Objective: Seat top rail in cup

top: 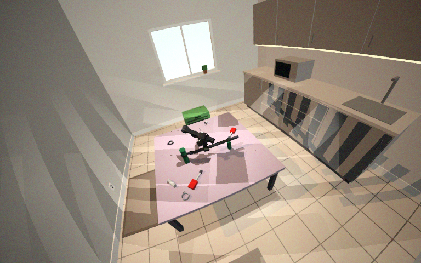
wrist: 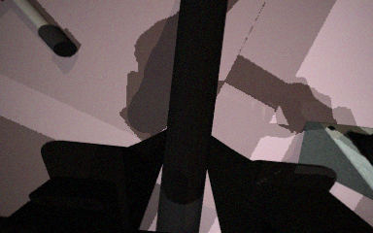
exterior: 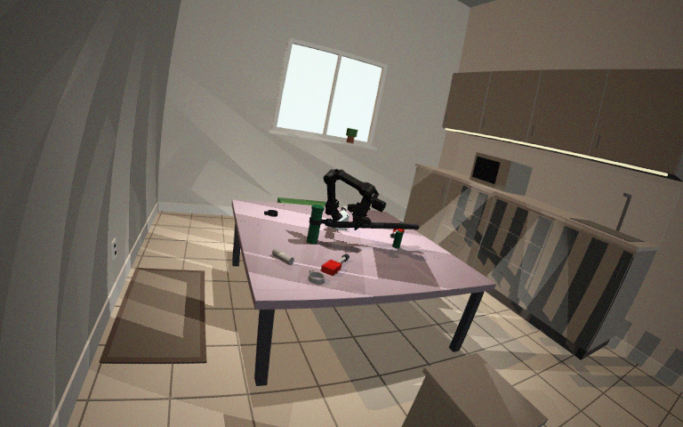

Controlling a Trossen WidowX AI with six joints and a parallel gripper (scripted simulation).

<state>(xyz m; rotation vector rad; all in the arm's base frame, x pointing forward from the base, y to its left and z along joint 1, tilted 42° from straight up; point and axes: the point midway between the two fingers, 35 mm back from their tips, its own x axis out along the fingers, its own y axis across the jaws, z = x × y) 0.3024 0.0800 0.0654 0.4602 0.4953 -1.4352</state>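
My gripper [top: 206,149] [exterior: 358,226] [wrist: 186,135] is shut on the dark top rail, with one finger on each side. The rail [top: 221,142] [exterior: 395,226] [wrist: 196,73] lies nearly level above the table. Its left end reaches the dark cup at the big green post [top: 186,159] [exterior: 313,234]; how deep it sits is too small and dark to tell. The brace band [exterior: 316,221] is on the post's upper part, a little below the cap. The rail's other part passes over the short green post [top: 229,146] [exterior: 397,239] and sticks out beyond it. The loop cap there is hard to make out.
On the pink table [top: 263,167] [exterior: 453,277] lie a red-handled tool [top: 193,184] [exterior: 331,267], a pale cylinder [top: 171,183] [exterior: 283,256] and a grey ring [top: 185,193] [exterior: 316,275]. A small black part [top: 170,142] [exterior: 270,213] lies at the back left. Another red-handled tool [top: 232,130] lies behind the short post.
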